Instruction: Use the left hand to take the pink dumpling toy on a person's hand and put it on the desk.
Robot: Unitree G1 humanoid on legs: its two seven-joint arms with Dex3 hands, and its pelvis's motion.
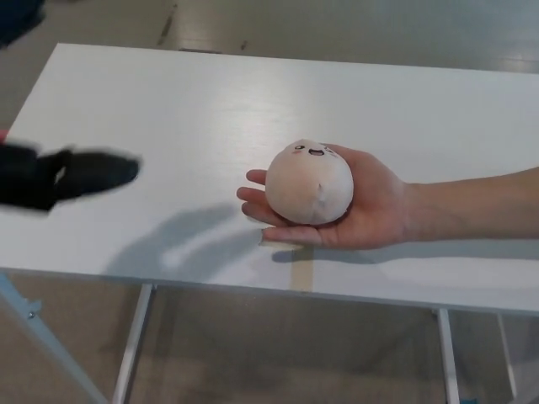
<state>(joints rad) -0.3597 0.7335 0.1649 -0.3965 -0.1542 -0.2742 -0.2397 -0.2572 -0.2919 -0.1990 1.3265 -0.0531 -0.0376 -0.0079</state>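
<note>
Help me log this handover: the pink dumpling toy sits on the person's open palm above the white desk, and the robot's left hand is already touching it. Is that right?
Not quite. The head view shows the left hand well apart from the pink dumpling toy, off to its left over the white desk. The rest holds: the toy sits on the person's open palm above the desk.

Dumpling toy (308,183) on palm (370,206), above desk (168,109)
</note>
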